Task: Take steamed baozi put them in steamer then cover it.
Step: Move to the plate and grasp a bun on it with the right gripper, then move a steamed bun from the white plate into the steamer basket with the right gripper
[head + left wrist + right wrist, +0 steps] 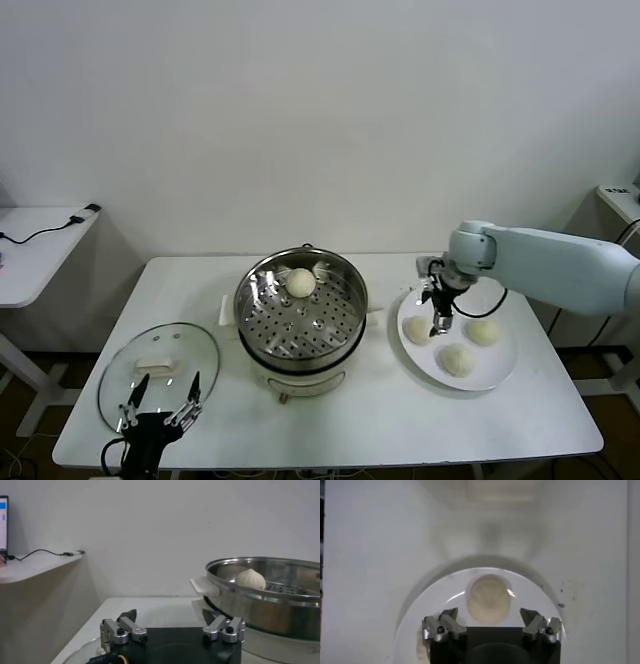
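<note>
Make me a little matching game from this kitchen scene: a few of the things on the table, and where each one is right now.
Things:
1. glass lid
2. steamer
3. white plate
4. right gripper

Places:
a. holds three buns
b. hangs open over a bun on the plate
c. flat on the table, by the left gripper
d. holds one bun

Pairs: 1-c, 2-d, 3-a, 4-b

1 baozi inside the open steamer — 3 beside it, cover flat on the table
</note>
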Tool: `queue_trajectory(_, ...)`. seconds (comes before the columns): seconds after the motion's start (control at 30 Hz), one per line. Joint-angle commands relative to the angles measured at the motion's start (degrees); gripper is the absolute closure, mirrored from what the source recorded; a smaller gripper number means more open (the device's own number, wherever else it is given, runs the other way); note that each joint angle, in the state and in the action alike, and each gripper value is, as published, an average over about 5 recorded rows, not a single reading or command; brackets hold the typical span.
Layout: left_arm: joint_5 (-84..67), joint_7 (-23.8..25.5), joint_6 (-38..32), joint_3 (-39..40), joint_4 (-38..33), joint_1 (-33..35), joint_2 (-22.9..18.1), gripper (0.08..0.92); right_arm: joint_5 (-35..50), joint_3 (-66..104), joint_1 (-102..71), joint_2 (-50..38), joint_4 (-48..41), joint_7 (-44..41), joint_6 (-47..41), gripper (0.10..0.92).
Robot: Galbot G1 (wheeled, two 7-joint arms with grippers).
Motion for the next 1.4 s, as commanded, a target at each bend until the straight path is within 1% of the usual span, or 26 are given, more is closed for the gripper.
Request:
queue_trajectory(0.03,0.2,0.0,-0.2,0.0,0.1,0.1,-0.1,0.177,-1.7,3.8,-6.5,0.2,-3.9,1.4,-2.5,0.203)
queue_trajectory(0.27,0.2,0.0,-0.1,0.0,0.3,-0.1,0.0,0.177,-1.7,7.2,-9.7,1.6,-6.6,2.3,-2.3,0.21)
queue_trajectory(0.43,0.1,-0.1,0.0,-0.1,0.4,-0.2,0.1,0.177,-1.7,9.1,-11.0,2.3,-7.6,2.7,-2.3,0.266)
queue_trajectory(0.63,0.1,-0.1,0.0,0.0,0.3,-0.3,0.1,0.177,-1.0,9.6,-10.1,2.3,-6.6,2.6,-2.1,0.33)
queue_trajectory(0.83,0.7,-0.1,-0.1,0.4,0.0,-0.1,-0.1,0.177,0.7,8.7,-5.6,1.7,-4.8,2.2,-2.4,0.346)
queue_trajectory(0.97,1.2,-0.1,-0.3,0.8,0.0,-0.1,-0.3,0.177,4.6,4.3,2.2,0.7,-1.4,0.5,-1.5,0.347)
queue_trajectory(1.13,1.5,-0.1,-0.5,0.8,-0.1,0.0,-0.3,0.177,11.0,-5.7,21.7,0.9,4.5,-3.0,0.5,0.347)
queue_trajectory(1.3,1.7,0.0,-0.4,0.8,-0.1,-0.3,-0.1,0.177,20.8,-7.5,36.3,4.6,9.7,-5.0,-0.9,0.347)
queue_trajectory(1.4,1.5,0.0,-0.2,0.9,-0.1,-0.5,0.1,0.177,26.3,-4.9,40.2,8.4,13.4,-3.3,-3.8,0.347)
